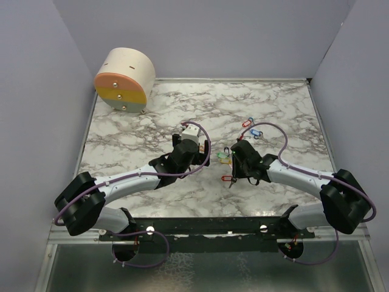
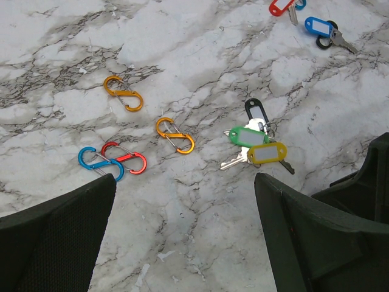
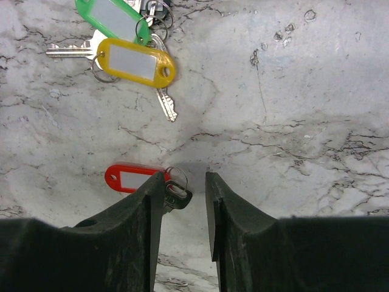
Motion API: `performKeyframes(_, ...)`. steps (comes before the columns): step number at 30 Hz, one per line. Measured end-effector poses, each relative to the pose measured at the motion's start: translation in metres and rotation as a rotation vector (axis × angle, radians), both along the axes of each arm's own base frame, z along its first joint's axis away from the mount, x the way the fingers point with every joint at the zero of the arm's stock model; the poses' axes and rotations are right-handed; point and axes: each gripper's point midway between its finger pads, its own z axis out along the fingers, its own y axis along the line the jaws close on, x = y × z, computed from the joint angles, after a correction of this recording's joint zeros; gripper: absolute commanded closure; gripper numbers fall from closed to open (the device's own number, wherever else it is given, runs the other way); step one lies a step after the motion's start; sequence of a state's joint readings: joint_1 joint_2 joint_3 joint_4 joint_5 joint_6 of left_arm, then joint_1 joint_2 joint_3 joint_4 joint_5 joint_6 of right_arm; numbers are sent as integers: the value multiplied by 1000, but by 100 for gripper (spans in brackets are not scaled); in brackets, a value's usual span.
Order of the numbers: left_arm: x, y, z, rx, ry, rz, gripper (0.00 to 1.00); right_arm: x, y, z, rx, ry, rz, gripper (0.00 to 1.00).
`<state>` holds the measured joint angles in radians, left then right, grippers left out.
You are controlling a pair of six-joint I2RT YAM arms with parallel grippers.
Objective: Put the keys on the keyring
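Note:
In the right wrist view a red-tagged key [image 3: 126, 177] lies on the marble. Its black head and ring [image 3: 180, 194] sit between my right gripper's [image 3: 185, 179] fingers, against the left finger, with a gap to the right one; the jaws stand partly open. Beyond it lie keys with yellow [image 3: 137, 62] and green [image 3: 112, 17] tags. My left gripper [image 2: 185, 201] hovers wide open with nothing in it. Ahead of it lie S-shaped carabiner keyrings: two orange [image 2: 175, 135], one red [image 2: 124, 158], one blue [image 2: 100, 163]. The green, yellow and black key cluster [image 2: 258, 143] lies to their right.
A red-tagged [image 2: 281, 6] and a blue-tagged key [image 2: 318, 26] lie farther back right on the marble table [image 1: 152, 115]. A round wooden box [image 1: 124, 81] stands at the back left corner. Purple walls close in the sides and back.

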<state>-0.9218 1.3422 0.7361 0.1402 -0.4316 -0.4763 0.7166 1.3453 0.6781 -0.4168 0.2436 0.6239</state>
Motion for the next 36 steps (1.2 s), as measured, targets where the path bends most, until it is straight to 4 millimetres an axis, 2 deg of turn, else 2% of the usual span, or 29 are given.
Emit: performKeyframes(36,1,3,-3,5,4,6,1,-2,0,-11,42,26,1,79)
